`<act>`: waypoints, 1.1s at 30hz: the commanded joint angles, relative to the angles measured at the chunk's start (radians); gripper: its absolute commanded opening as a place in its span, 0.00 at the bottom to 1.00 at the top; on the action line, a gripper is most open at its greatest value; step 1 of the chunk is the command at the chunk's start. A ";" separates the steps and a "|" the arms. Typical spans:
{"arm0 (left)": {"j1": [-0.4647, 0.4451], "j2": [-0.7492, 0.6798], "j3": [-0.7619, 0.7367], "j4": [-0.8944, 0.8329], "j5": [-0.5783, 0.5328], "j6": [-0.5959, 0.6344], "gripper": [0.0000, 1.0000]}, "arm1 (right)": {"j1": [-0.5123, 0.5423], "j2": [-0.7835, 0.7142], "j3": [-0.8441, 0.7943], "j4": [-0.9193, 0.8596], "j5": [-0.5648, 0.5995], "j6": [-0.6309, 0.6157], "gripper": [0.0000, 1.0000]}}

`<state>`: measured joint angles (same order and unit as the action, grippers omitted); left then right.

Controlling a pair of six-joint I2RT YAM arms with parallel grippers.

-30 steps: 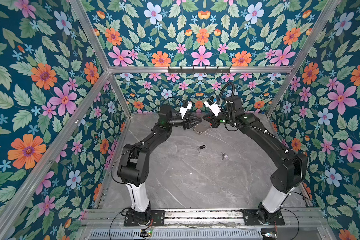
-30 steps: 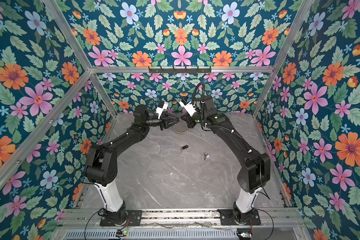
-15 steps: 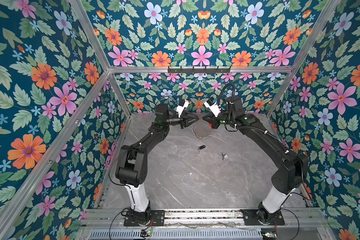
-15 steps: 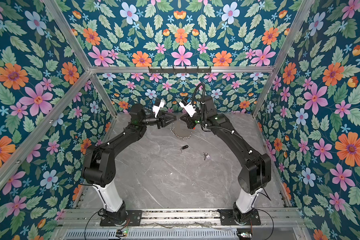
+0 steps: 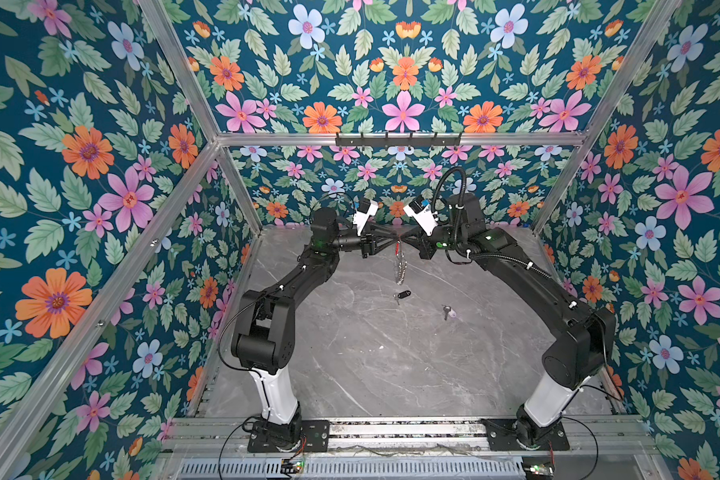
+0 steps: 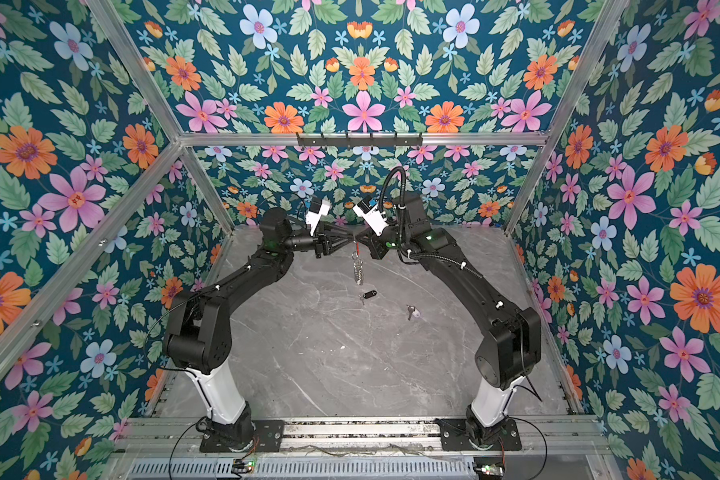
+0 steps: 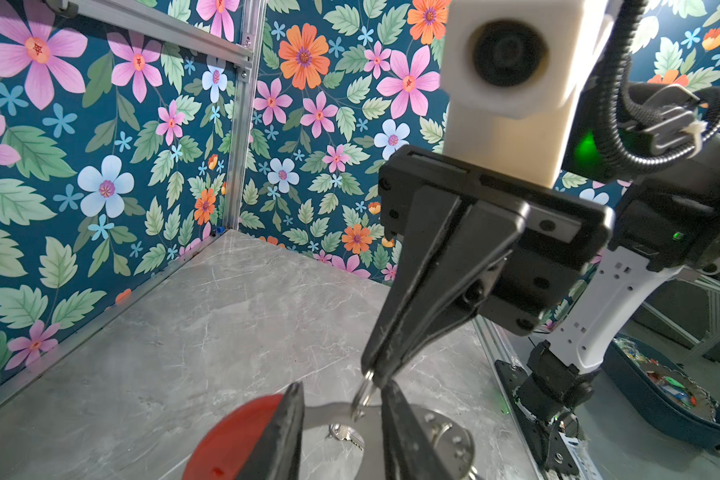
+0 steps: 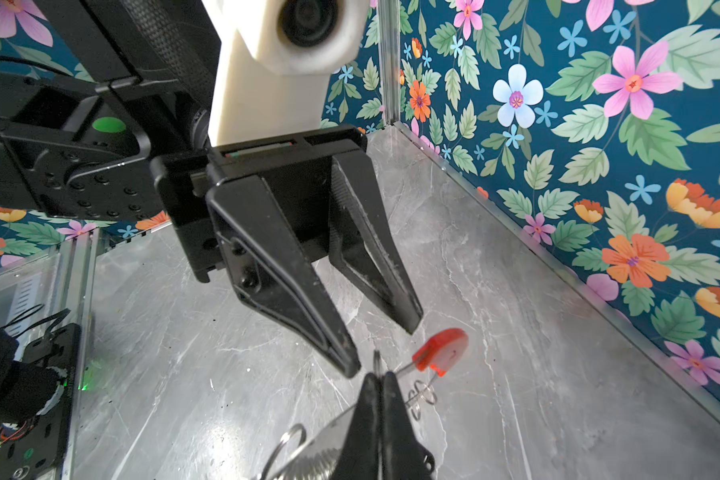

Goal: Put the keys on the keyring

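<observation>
Caught the right gripper [image 8: 377,384] squeezed fully shut on a thin silver ring of the keyring [image 8: 440,352], up in the air toward the far end of the table [image 5: 350,365]. Found the left gripper [image 7: 341,395] nose to nose with it, jaws parted and sitting either side of the metal strip next to the red section [image 7: 229,444], not clamped on anything. Saw the rest of the keyring dangling straight down from that pinch in both top views; couldn't tell about contact between its bottom end and the tabletop. Spotted the dark-tagged key [image 5: 403,295] lying loose on the grey marble near the dangling end, and the lavender-tagged key [image 5: 449,312] further toward the right arm, apart from the loop. Had flowery wallpaper [image 5: 100,166] all round, lol.
</observation>
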<state>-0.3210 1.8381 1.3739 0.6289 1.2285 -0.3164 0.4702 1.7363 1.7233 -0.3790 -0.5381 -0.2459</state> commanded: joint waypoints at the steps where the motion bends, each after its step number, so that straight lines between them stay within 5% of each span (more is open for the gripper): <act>1: -0.006 0.004 0.002 0.040 0.013 -0.012 0.34 | 0.005 -0.003 0.012 0.021 -0.017 -0.019 0.00; 10: -0.012 0.018 0.008 0.073 0.030 -0.050 0.28 | 0.007 -0.006 0.018 0.010 -0.016 -0.027 0.00; 17: -0.016 0.020 0.006 0.079 0.041 -0.058 0.01 | 0.010 -0.006 0.018 0.005 -0.017 -0.026 0.00; 29: -0.017 -0.035 -0.044 0.117 -0.058 -0.053 0.00 | 0.015 -0.030 -0.004 0.058 0.062 0.037 0.00; 33: -0.017 -0.045 -0.090 0.258 -0.140 -0.168 0.00 | 0.014 -0.063 -0.056 0.160 0.130 0.146 0.26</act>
<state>-0.3405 1.8000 1.3029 0.7372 1.1736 -0.3958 0.4847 1.6943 1.6863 -0.3214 -0.4633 -0.1806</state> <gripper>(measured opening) 0.050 0.172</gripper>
